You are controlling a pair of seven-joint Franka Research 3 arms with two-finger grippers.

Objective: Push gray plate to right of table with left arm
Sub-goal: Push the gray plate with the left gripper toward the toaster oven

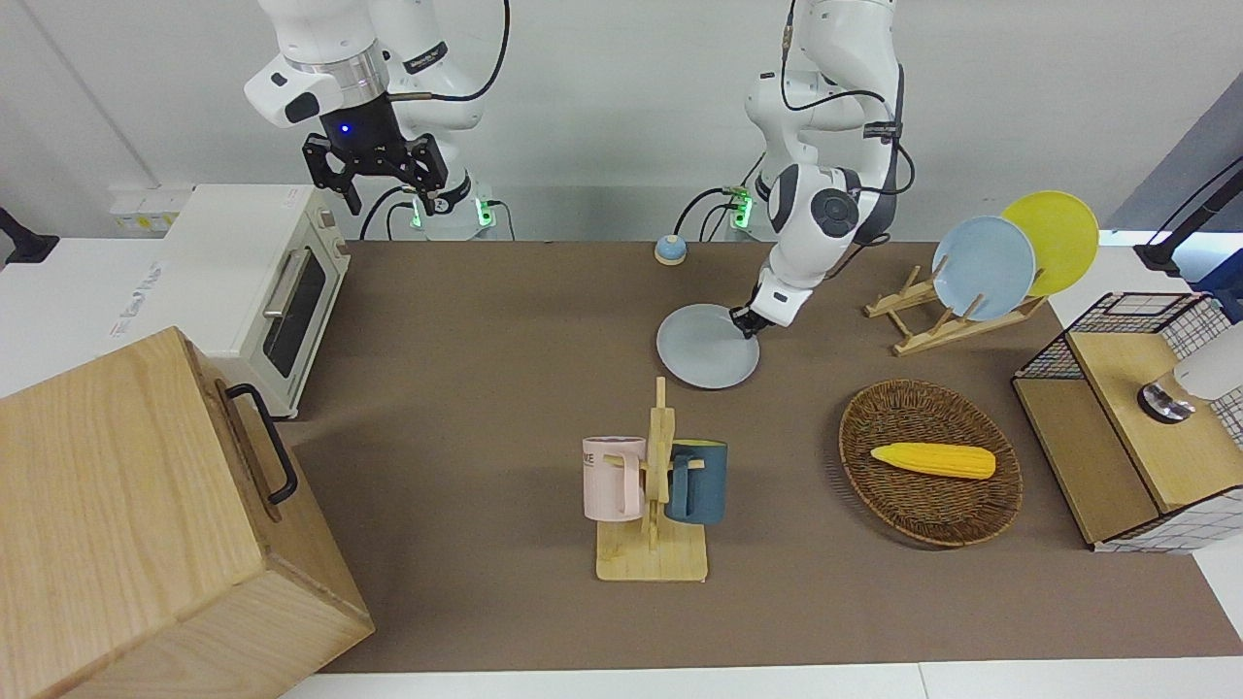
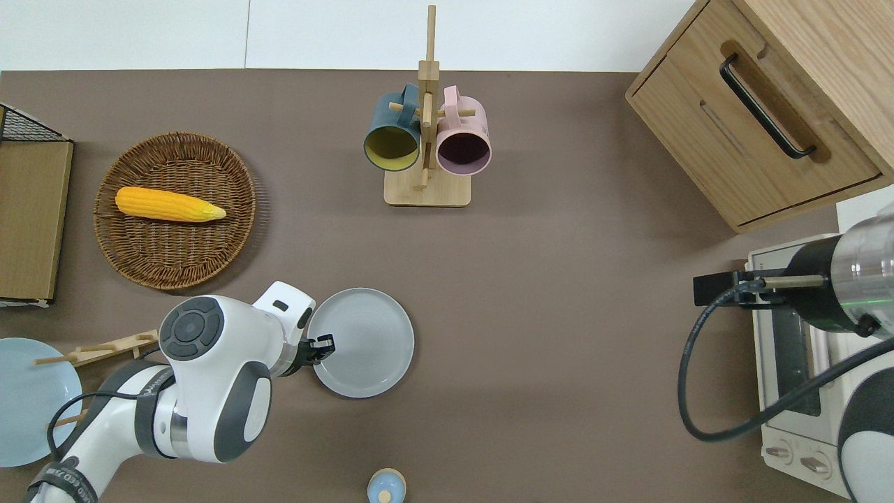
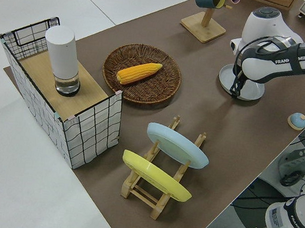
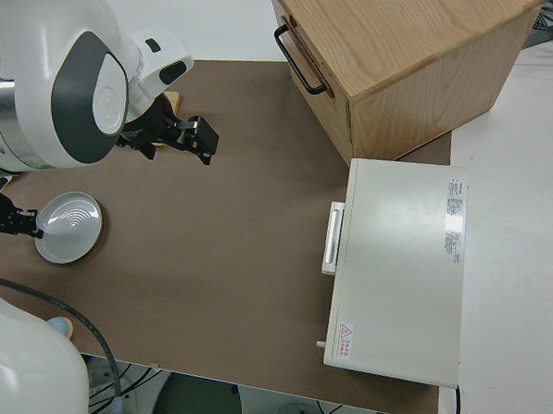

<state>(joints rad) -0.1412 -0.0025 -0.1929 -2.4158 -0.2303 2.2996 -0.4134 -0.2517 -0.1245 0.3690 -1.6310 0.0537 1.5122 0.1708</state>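
The gray plate (image 1: 707, 347) (image 2: 362, 343) lies flat on the brown table (image 1: 486, 340), about midway along it and nearer to the robots than the mug rack. It also shows in the left side view (image 3: 248, 89) and the right side view (image 4: 71, 227). My left gripper (image 1: 748, 323) (image 2: 325, 344) (image 3: 235, 93) (image 4: 13, 221) is low at the table, touching the plate's rim on the side toward the left arm's end. The right arm is parked, its gripper (image 1: 374, 180) (image 4: 175, 138) open and empty.
A wooden mug rack (image 1: 655, 485) holds a pink and a teal mug. A wicker basket (image 1: 929, 461) with corn, a plate rack (image 1: 932, 316) and a wire crate (image 1: 1136, 408) stand toward the left arm's end. A bell (image 1: 669, 249), a toaster oven (image 1: 262, 282) and a wooden box (image 1: 146, 524) are also here.
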